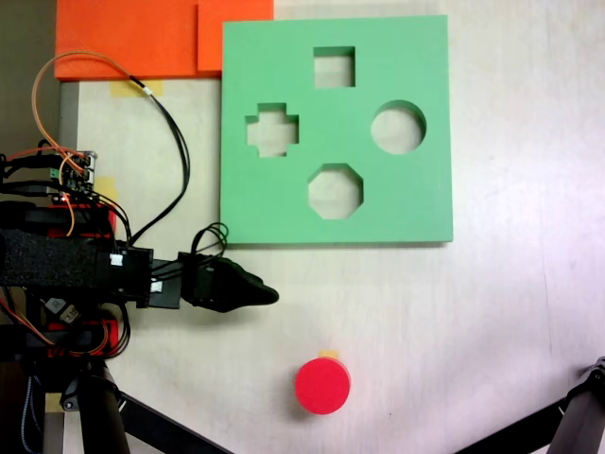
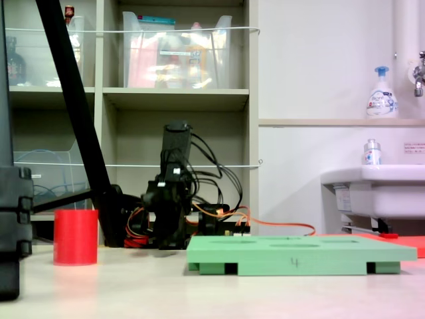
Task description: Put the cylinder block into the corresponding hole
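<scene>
Square green foam board (image 1: 284, 203) lies flat on the pale counter (image 1: 492, 312), upper centre of the top-down fixed view. Four cutouts, all empty: square at top, cross at left, octagon at bottom, round circular hole (image 1: 398, 128) at right. Short bright red foam cylinder (image 1: 322, 386), flat round top, stands upright on the counter at lower centre, well apart from the board. Black end effector (image 1: 268, 296) at left centre points right, above the counter, holding nothing; open or closed cannot be told. Orange foam sheets (image 1: 132, 38) upper left.
</scene>
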You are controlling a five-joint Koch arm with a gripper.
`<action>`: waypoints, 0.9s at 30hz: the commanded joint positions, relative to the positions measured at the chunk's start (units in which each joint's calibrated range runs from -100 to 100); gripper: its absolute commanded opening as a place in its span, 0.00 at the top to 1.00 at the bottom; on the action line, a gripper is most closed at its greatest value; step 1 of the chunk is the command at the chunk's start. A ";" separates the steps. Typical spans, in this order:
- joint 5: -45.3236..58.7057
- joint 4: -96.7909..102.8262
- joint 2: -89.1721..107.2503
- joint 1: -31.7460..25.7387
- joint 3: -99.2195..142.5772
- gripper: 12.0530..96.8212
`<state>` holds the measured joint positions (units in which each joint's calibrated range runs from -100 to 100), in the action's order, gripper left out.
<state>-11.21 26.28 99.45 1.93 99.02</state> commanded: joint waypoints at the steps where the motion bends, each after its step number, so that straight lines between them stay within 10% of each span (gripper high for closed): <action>1: -7.37 17.00 0.55 0.15 0.98 0.52; 12: -36.19 35.10 0.55 -0.49 0.98 0.52; 23: -36.87 20.56 0.55 0.39 0.98 0.53; 27: -36.78 22.78 0.55 1.27 0.98 0.39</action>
<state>-47.99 45.57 99.45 2.91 99.02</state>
